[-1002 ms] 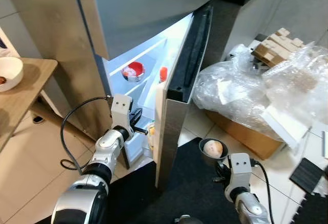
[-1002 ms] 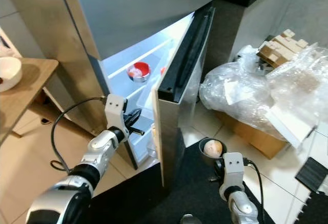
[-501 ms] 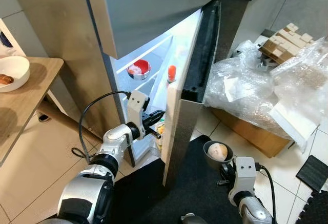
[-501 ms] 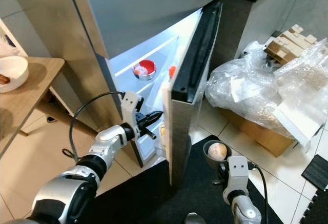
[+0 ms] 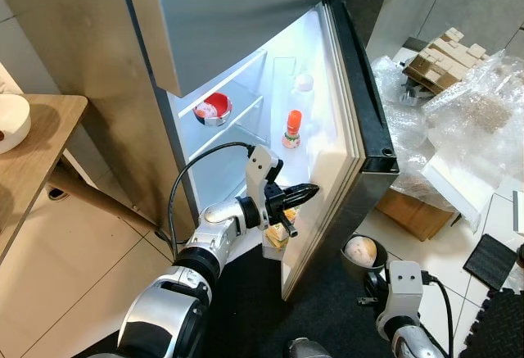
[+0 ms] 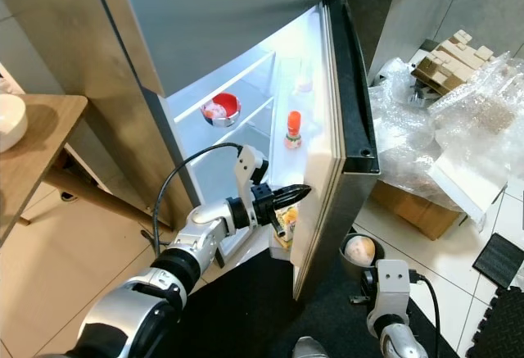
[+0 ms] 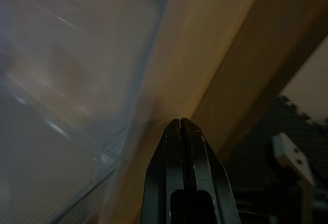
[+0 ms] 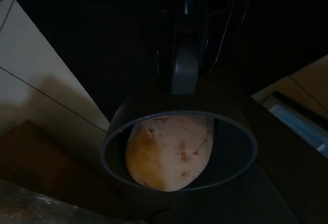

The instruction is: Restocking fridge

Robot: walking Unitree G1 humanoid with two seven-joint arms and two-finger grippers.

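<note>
The fridge door [image 5: 352, 120] stands wide open, its lit inner side facing me. My left gripper [image 5: 307, 190] is shut and empty, its tips pressed against the door's inner wall, seen close in the left wrist view [image 7: 180, 124]. The door shelves hold an orange-capped bottle [image 5: 293, 129], a white bottle [image 5: 303, 86] and a yellow item [image 5: 281, 233]. A red bowl [image 5: 214, 108] sits on an inner shelf. Low on the right, my right gripper [image 8: 184, 80] is shut on the handle of a dark bowl [image 5: 361, 251] holding a pale potato-like lump [image 8: 169, 149].
A wooden table [image 5: 45, 149] with a white bowl [image 5: 10, 119] stands at the left. Right of the door lie plastic-wrapped bundles [image 5: 463, 116], a cardboard box [image 5: 413, 210] and wooden blocks [image 5: 446, 59]. A dark mat [image 5: 246, 292] lies on the floor before the fridge.
The fridge door has swung much wider open to the right, with my left gripper moving right along its inner side. The right gripper still holds the bowl. The camera has shifted.
</note>
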